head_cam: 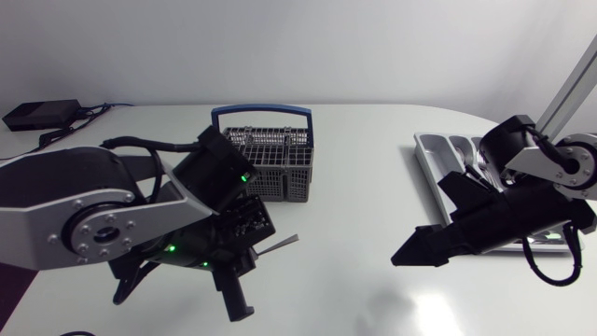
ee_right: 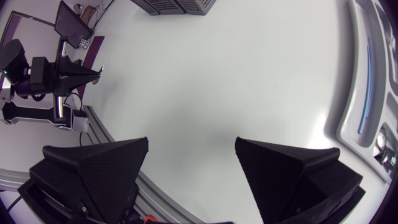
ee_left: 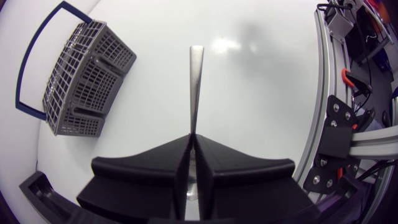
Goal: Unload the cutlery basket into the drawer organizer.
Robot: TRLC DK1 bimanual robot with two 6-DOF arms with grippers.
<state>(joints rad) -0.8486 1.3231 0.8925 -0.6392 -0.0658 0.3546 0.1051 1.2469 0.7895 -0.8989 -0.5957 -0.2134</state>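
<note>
Steel utensil (ee_left: 196,87), judged light, stiff, slippery. My left end effector (ee_left: 193,138) pinches one end; my right end effector (ee_right: 191,148) stands wide.

Silver-grey links (head_cam: 56,219), black joints (head_cam: 65,177) (green lights (head_cam: 244,175)), black left tool (ee_left: 194,135), right tool (ee_right: 192,139).

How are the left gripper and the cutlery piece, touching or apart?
Touching. In the left wrist view, the left gripper clamps the cutlery piece from both sides.
</note>
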